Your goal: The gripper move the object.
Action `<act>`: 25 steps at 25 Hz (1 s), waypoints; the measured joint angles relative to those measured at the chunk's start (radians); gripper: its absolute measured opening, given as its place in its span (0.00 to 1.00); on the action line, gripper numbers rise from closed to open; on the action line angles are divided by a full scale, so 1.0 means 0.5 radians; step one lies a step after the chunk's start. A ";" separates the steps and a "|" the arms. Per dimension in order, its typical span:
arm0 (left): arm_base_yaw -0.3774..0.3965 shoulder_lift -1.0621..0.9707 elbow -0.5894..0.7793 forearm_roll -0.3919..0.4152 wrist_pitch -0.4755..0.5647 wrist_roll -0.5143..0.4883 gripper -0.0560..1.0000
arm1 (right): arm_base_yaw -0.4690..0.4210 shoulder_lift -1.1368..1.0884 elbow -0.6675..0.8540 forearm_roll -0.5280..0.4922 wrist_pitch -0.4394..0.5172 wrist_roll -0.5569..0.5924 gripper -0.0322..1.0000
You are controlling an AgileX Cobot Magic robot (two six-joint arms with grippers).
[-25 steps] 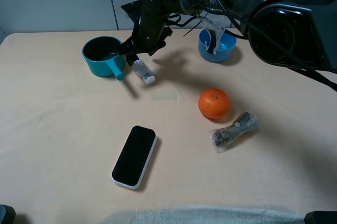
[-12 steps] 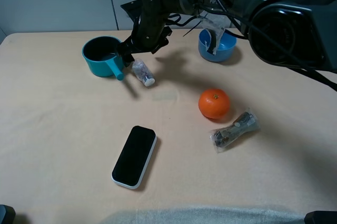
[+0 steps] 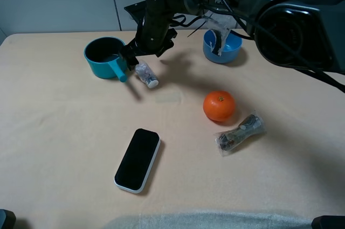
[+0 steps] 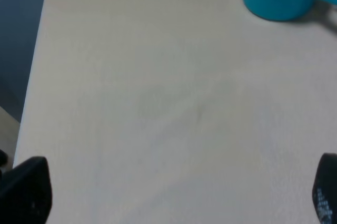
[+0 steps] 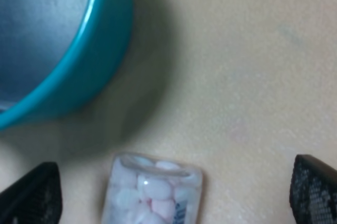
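The left gripper point(image 4: 174, 195), jaws spread, hangs over bare desk with no bottle in its view. Toward the far edge, left of centre, stands a teal pot point(image 3: 102, 54). Just beside its handle the bottle point(image 3: 146, 74) lies on its side, its long axis slanting toward the near right corner. The right gripper point(image 3: 135, 59), plainly the nearer, hangs over the bottle's pot-side end. Its wrist view alone shows the fingertips point(image 5: 29, 195) spread wide either side of the bottle, touching nothing.
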 joint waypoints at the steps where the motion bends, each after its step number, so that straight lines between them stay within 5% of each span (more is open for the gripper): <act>1: 0.000 0.000 0.000 0.000 0.000 0.000 0.99 | 0.000 -0.006 0.000 -0.006 0.009 0.000 0.66; 25: 0.000 0.000 0.000 0.000 0.000 0.000 0.99 | -0.050 -0.285 -0.007 -0.048 0.481 -0.006 0.70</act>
